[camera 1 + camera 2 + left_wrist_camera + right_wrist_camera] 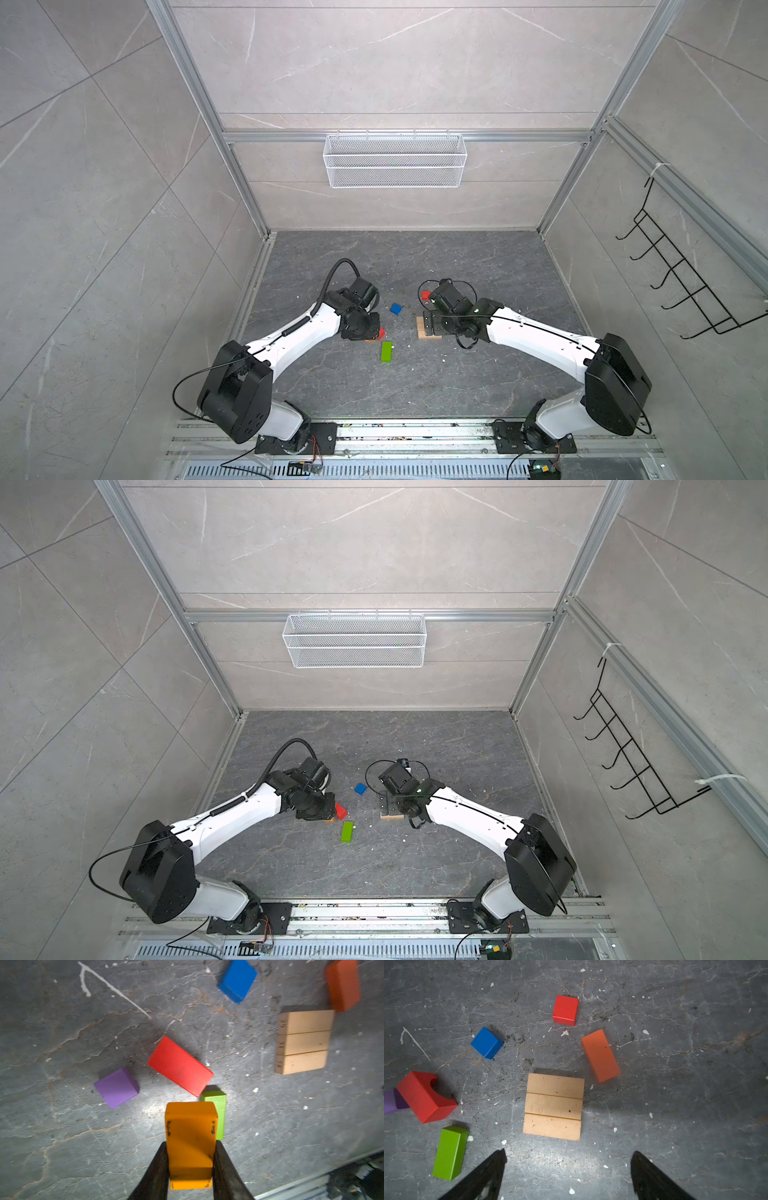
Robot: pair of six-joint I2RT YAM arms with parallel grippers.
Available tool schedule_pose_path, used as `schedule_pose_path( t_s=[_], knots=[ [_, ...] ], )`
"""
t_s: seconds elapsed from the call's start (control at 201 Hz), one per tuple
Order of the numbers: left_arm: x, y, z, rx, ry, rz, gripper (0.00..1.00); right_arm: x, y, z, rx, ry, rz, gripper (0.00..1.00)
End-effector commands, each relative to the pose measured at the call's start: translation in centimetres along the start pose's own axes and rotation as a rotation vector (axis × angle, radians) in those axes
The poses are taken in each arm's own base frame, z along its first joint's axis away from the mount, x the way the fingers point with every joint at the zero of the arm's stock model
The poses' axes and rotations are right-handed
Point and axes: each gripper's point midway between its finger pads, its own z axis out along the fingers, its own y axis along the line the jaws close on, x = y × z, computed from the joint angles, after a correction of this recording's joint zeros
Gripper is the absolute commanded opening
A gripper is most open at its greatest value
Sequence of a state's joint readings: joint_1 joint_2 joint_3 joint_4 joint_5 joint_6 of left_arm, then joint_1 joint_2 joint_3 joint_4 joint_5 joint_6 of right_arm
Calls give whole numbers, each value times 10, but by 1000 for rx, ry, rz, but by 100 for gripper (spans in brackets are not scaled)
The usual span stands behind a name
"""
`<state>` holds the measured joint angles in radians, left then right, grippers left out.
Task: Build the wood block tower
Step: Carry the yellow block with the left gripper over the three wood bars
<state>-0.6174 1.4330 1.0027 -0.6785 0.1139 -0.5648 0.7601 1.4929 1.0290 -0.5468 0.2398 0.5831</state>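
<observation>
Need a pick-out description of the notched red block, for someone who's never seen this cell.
Start at the tan three-bar slab on the dark floor. On the robot's left of it lies the red block, next to the purple cube and the green bar. Only it has a curved notch cut in one side; the red cube is plain and smaller.

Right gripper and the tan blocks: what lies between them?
Only bare, speckled floor between the right gripper and the tan blocks, seen in the right wrist view.
</observation>
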Motion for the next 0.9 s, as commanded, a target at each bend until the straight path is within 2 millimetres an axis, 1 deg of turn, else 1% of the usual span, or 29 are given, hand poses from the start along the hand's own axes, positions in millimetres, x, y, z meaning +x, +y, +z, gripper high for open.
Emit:
schedule_pose_path(
  t_s=[0.0,0.189,0.339,0.438,0.523,0.687,0.847,0.896],
  knots=[
    [-13,-37,-16,175,-41,-26,11,-4,-2,-7,-30,-28,28,95],
    [-24,-66,-16,296,-60,-38,11,2,-8,-11,-74,-38,73,95],
    [-31,-93,-7,377,-65,-30,11,11,-10,-10,-123,-29,85,96],
    [-35,-110,2,401,-55,-20,11,16,-15,-11,-140,-38,100,97],
    [-38,-125,10,418,-48,-12,11,21,-26,-11,-119,-41,130,97],
    [-43,-151,29,446,-26,-17,11,24,-41,-17,-109,-66,174,97],
    [-47,-170,46,461,-7,-23,11,25,-54,-23,-87,-79,199,97],
    [-48,-171,51,445,-7,-23,11,26,-57,-23,-80,-75,205,97]
  ],
)
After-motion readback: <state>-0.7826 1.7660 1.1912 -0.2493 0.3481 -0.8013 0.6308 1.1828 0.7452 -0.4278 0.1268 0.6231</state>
